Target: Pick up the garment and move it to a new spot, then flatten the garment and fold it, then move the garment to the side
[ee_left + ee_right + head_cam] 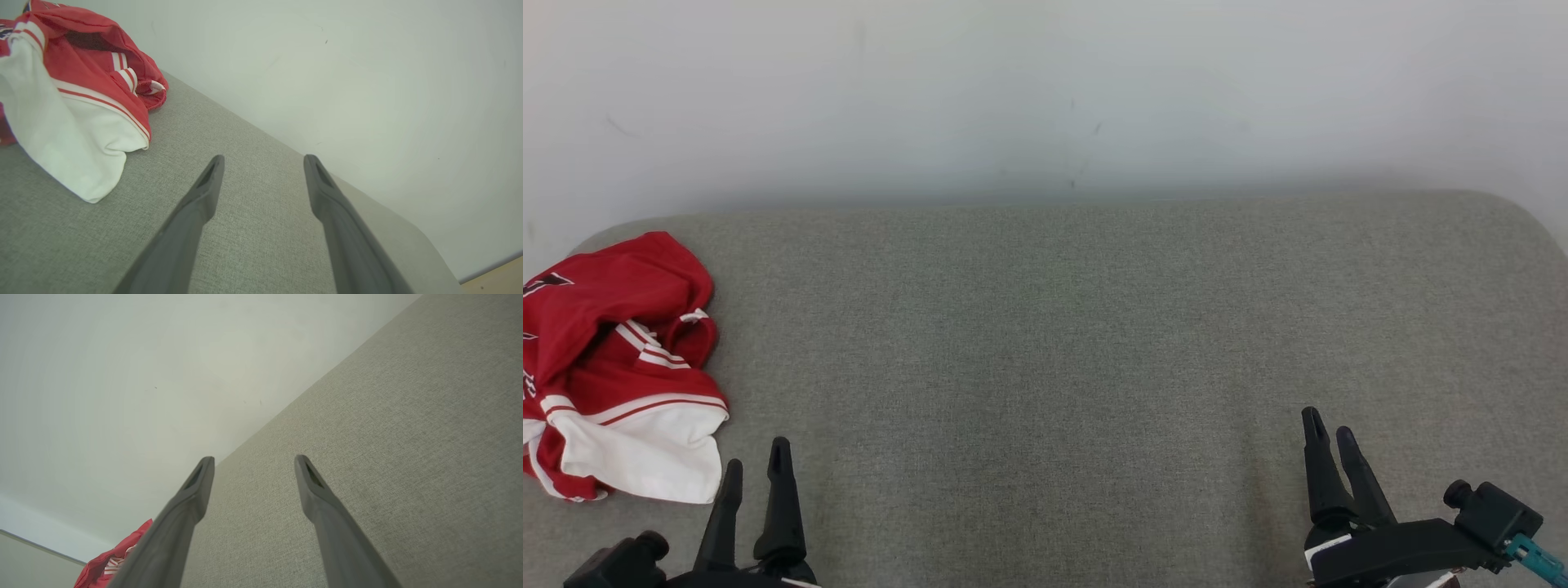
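Observation:
The garment [621, 367] is a crumpled red and white jersey lying at the left end of the grey fabric surface [1054, 343]. In the left wrist view the garment [77, 90] fills the upper left, apart from the fingers. My left gripper [756, 461] stands open at the lower left, just right of and below the garment's white hem, with nothing between its fingers. At the lower right my right gripper [1330, 425] is open and holds nothing, far from the garment. A red corner of the garment [110, 563] peeks past the right gripper's [253, 461] fingers.
A pale wall [1045, 90] rises directly behind the grey surface. The surface has rounded far corners [1515, 208]. A strip of wooden floor [498, 279] shows beyond the surface's end in the left wrist view.

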{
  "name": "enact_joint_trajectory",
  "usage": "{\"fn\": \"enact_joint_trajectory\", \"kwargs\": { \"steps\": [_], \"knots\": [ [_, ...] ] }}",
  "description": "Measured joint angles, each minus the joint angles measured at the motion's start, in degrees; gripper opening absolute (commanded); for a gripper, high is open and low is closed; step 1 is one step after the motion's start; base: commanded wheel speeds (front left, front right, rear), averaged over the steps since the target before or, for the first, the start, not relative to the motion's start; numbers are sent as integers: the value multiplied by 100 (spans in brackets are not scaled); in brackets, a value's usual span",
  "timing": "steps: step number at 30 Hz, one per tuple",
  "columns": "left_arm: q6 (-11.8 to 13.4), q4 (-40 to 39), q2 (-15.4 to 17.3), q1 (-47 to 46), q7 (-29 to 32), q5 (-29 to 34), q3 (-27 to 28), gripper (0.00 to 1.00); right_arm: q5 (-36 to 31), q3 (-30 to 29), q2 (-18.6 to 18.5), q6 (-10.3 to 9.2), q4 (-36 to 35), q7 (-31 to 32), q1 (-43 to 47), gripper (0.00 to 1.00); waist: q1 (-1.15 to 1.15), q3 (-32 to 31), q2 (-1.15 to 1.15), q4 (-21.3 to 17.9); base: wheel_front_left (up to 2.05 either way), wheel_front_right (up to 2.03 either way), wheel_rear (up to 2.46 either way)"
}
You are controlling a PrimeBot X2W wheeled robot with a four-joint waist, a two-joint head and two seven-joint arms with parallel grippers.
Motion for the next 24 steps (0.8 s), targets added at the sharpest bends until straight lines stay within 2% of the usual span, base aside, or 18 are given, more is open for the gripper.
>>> {"fn": "enact_joint_trajectory", "kwargs": {
  "steps": [24],
  "knots": [
    [91, -247, 124, 94, -364, 1448, -203, 100, -1560, 253, -3, 0, -10, -358, -27, 100, 0, 44, 0, 5, 0, 0, 0]
  ]
}}
